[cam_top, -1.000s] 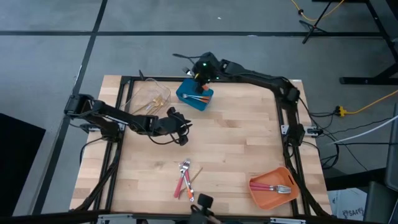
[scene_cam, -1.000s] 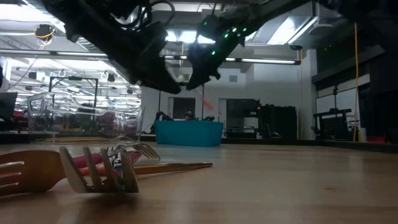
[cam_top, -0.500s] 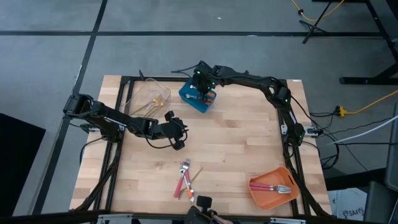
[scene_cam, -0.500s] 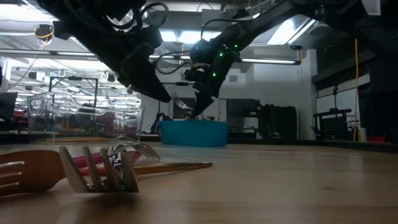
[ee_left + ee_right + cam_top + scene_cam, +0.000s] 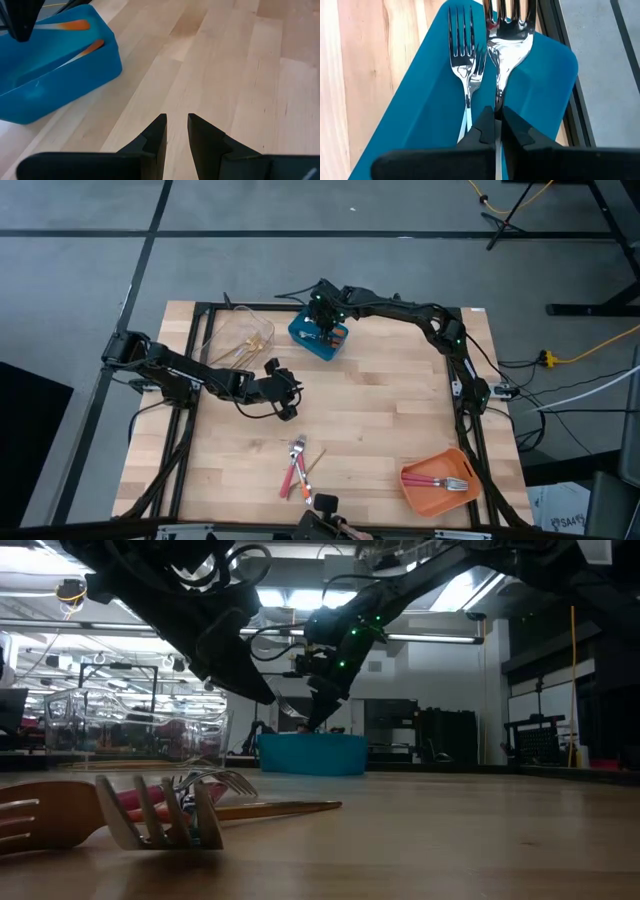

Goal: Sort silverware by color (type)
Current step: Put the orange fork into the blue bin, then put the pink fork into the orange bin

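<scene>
My right gripper (image 5: 325, 328) hangs over the blue bin (image 5: 305, 338) at the table's far edge, shut on a silver-headed fork (image 5: 506, 30). Another fork (image 5: 466, 55) lies in the bin, and the left wrist view shows orange handles (image 5: 75, 25) there. My left gripper (image 5: 288, 402) stands open at mid-table, left of center; nothing is between its fingers (image 5: 175, 120). A small pile of silverware (image 5: 297, 465) with pink and orange handles lies near the front edge, close up in the low view (image 5: 150, 810). My right gripper pinches the fork's thin neck (image 5: 498, 102), just behind the head, between its two fingers. The fingers slant down from above and lie along the fork, hiding its handle. The head points away over the bin's floor; whether it rests there I cannot tell.
A clear bin (image 5: 225, 330) holding gold utensils stands at the far left. An orange bin (image 5: 425, 490) with red-handled forks sits at the near right corner. A dark metal frame (image 5: 460, 390) borders the table. Bare wood lies between the bins.
My right gripper has come down over the blue bin with the fork and has tipped and rolled at the wrist, staying shut. In the last half second it has kept almost still.
</scene>
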Tool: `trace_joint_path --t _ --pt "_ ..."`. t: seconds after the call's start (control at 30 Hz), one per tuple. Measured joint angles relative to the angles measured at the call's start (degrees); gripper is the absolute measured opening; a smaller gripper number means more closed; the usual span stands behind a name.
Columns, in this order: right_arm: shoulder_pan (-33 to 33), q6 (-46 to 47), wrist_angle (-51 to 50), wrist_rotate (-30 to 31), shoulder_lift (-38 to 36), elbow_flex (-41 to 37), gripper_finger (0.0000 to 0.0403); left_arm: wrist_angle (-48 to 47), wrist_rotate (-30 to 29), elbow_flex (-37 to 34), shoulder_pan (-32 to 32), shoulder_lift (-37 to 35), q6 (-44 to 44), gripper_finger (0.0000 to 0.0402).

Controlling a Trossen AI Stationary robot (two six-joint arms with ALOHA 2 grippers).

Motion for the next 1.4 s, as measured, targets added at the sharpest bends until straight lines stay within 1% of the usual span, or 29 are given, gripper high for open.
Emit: trace_joint_path --t 0.37,0.63,0.7,1.2,1.3,1.4 --pt "0.0 0.0 0.2 -1.0 1.2 0.0 0.0001 0.0 0.1 0.0 0.0 0.0 0.0 0.0071" --pt "0.0 0.1 -0.2 -2.0 4.1 0.0 0.0025 -0.4 0.1 0.0 0.0 0.0 0.1 0.0071" --pt "0.0 0.1 -0.4 -1.1 4.2 0.0 0.0029 -0.4 0.1 0.0 0.0 0.0 0.1 0.0071" --pt "0.0 0.1 0.3 -0.9 4.1 0.0 0.0060 -0.9 0.1 0.0 0.0 0.0 0.0 0.0071" --pt "0.0 0.1 -0.9 0.1 4.1 0.1 0.0060 -0.9 0.1 0.0 0.0 0.0 0.0 0.0071" --pt "0.0 0.1 -6.4 0.2 4.1 2.2 0.0060 -0.9 0.1 0.0 0.0 0.0 -0.1 0.0071"
